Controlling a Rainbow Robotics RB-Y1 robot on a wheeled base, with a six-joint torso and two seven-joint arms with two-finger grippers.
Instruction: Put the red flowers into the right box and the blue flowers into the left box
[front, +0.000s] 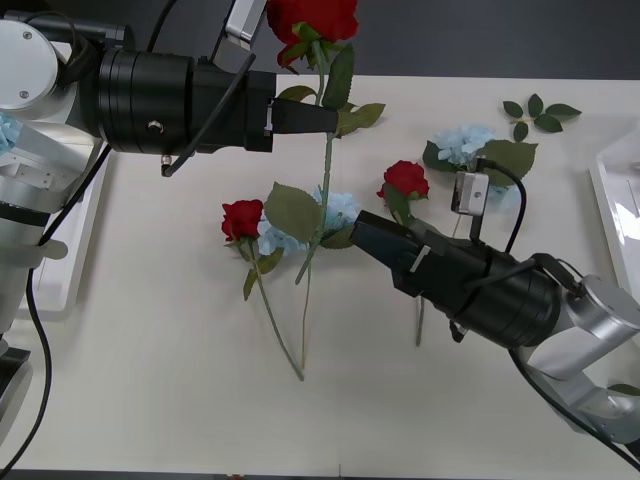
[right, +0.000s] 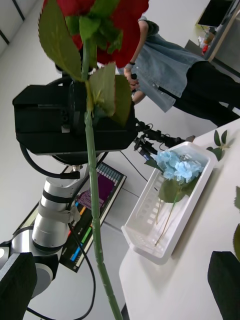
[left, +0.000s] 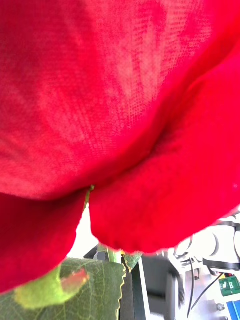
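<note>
- Handover risk comes first: my left gripper (front: 330, 118) pinches the thin green stem of a deep red artificial rose (front: 312, 18), held up above the white table (front: 150, 380), the stem dangling free below.
- My right gripper (front: 362, 228) sits well above the table, close by the lower stem, its black fingers (right: 17, 285) spread apart and holding nothing.
- I judge the rose could swing or twist in so narrow a pinch; if the right gripper closes off-centre it may catch a leaf instead of the stem.
- A dangling stem could also snag the loose flowers below: two more red roses (front: 241, 218) and pale blue fluffy flowers (front: 338, 208) lie mid-table, one rose touching blue flowers, the other apart to the right.
- The shallow white right box (front: 615, 190) sits at the table's far right edge, so the carry crosses that clutter.
- The ribbed white plastic left box (right: 150, 220) already holds a blue flower (right: 176, 167), seen from the right wrist.
</note>
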